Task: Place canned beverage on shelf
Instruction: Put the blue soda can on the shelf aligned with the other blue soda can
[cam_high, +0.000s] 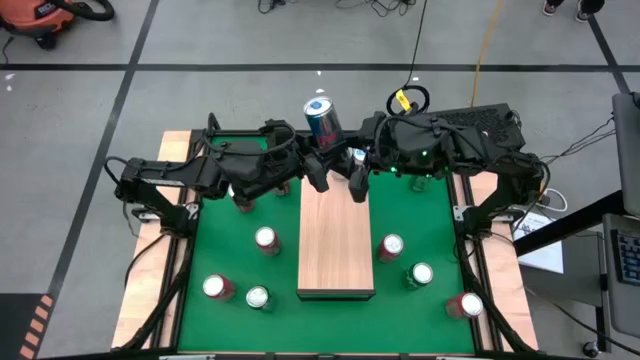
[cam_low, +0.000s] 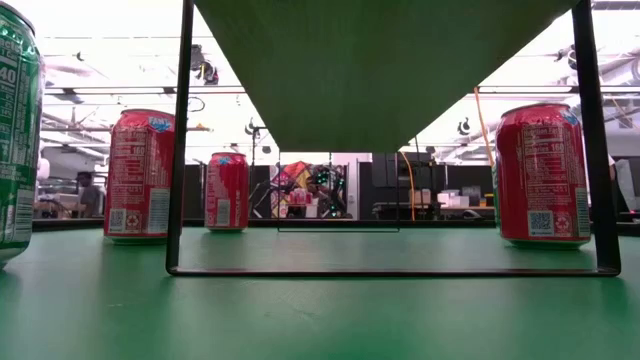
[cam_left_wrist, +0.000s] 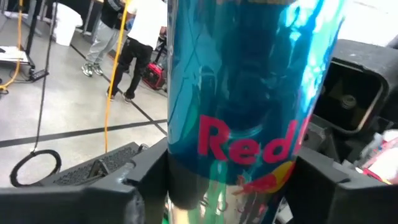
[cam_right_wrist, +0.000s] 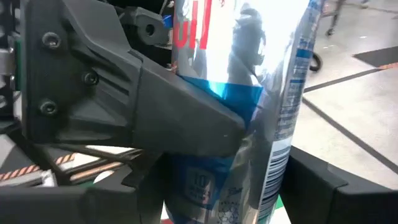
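Blue can (cam_high: 319, 117) held above the shelf's (cam_high: 336, 240) far end, both grippers at it: left fingers (cam_left_wrist: 149, 180) clamp its sides, right fingers (cam_right_wrist: 311, 186) flank it, contact unclear. Red and green cans (cam_high: 265, 240) stand on the green tabletop (cam_high: 230, 255) either side of the shelf, another can on it.

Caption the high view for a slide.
Both arms meet at the blue can above the wooden shelf's far end, loose cans scattered around.

Green surface (cam_high: 230, 262) carries loose cans: red cans (cam_high: 266, 240) and (cam_high: 216, 288) left of centre, green can (cam_high: 259, 298) beside the latter; red can (cam_high: 390, 247), green can (cam_high: 421, 274), red can (cam_high: 465, 305) on the right. Orange vacuum (cam_high: 45, 15) on floor beyond
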